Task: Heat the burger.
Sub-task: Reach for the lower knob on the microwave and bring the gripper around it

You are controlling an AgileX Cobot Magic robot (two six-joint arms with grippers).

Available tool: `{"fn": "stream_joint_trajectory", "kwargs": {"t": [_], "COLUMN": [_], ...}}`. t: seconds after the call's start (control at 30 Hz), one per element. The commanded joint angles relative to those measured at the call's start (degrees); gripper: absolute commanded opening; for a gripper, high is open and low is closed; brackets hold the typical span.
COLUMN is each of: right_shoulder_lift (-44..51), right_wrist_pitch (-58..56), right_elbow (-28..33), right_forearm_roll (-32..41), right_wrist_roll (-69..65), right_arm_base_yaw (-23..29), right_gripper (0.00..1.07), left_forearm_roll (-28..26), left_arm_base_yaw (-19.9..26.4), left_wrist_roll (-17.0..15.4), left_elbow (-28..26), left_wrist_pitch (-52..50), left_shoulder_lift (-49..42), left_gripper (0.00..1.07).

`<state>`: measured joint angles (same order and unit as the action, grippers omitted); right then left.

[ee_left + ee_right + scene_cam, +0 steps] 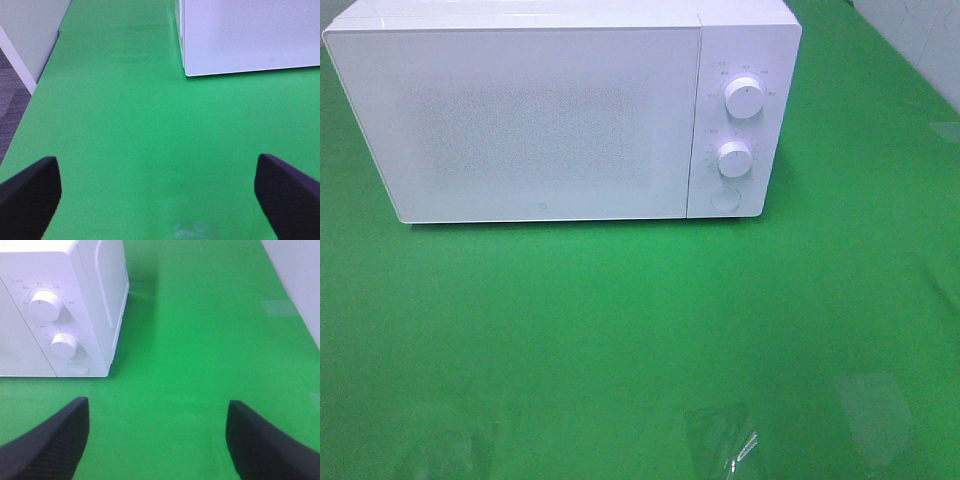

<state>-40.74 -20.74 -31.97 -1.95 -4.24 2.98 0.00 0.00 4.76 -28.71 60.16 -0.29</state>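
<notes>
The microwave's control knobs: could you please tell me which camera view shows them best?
The right wrist view: the upper knob and lower knob appear largest there, unobstructed. The exterior high view shows both smaller, face-on. The left wrist view shows only a corner of the microwave.

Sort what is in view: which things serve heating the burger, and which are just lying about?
For the job: microwave, door shut; upper knob, lower knob, round button; left gripper and right gripper, both open and empty. No burger in view.

Lying about: clear shiny patches, perhaps tape, on the green table.
</notes>
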Motion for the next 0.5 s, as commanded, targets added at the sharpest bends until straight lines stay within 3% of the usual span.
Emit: {"fn": "stream_joint_trajectory", "kwargs": {"t": [0.03, 0.27, 0.3, 0.5], "right_shoulder_lift": [-1.9, -8.3, -10.0, -13.3], "right_wrist_pitch": [3.5, 17.8, 25.3, 35.6], "right_elbow": [-0.2, 4.2, 7.6, 12.2], "right_forearm_roll": [-0.3, 0.1, 0.4, 1.9], "right_wrist_roll": [0.1, 0.1, 0.1, 0.3], "right_arm_base_yaw": [-0.3, -0.3, -0.2, -0.2], "right_gripper": [0.75, 0.75, 0.75, 0.75], "left_forearm_roll": [0.0, 0.0, 0.0, 0.0], "left_arm_base_yaw": [0.0, 0.0, 0.0, 0.0], "left_wrist_roll": [0.2, 0.2, 0.2, 0.2], "left_elbow": [0.2, 0.2, 0.2, 0.2], "left_wrist_pitch": [-0.7, -0.7, -0.7, -0.7], "left_shoulder_lift": [-1.4, -1.4, -1.4, -1.4], "left_gripper": [0.98, 0.98, 0.98, 0.98]}}
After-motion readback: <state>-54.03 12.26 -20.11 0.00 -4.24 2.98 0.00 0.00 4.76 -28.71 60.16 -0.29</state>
